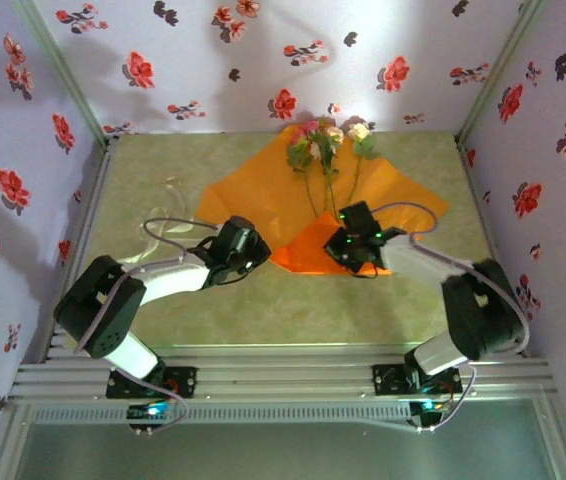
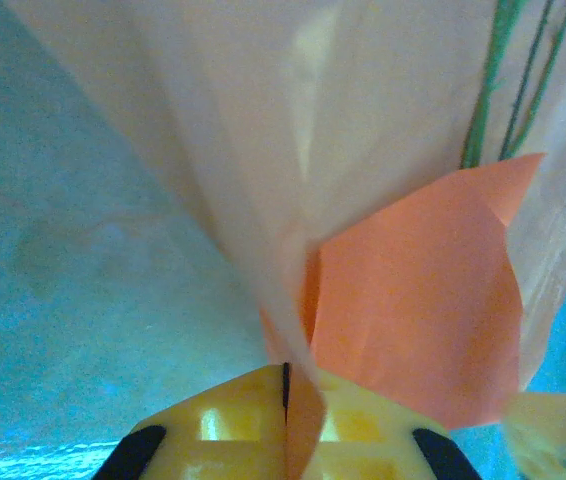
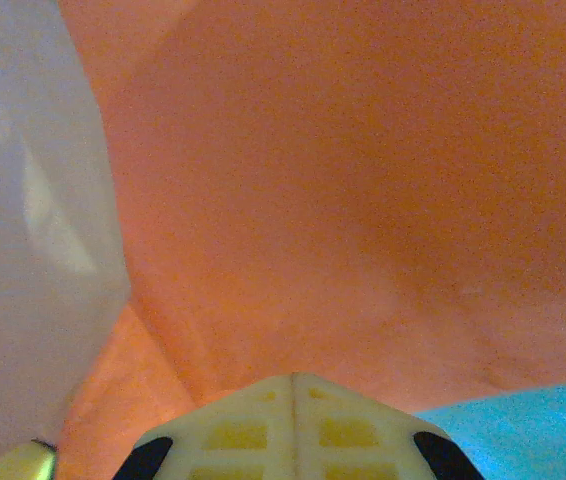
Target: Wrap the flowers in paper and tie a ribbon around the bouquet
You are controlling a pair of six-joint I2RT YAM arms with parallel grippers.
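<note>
Left hand [image 2: 286, 385] is clamped tight on a lifted edge of the paper [image 1: 233, 195], with the sheet running right between its fingers. Right hand [image 3: 293, 385] is closed too, nose up against the orange, but I can't tell if it's actually got any sheet pinched. The paper lies spread on the bench [image 1: 163, 290], its near corner folded up between the two hands. The flowers [image 1: 325, 135] sit at the far edge with their stems running down onto it.

My worry: that paper's thin, so two hands pulling different ways could tear it. Nothing pins the stems either, so dragging the sheet could roll them off centre and the wrap closes crooked.
</note>
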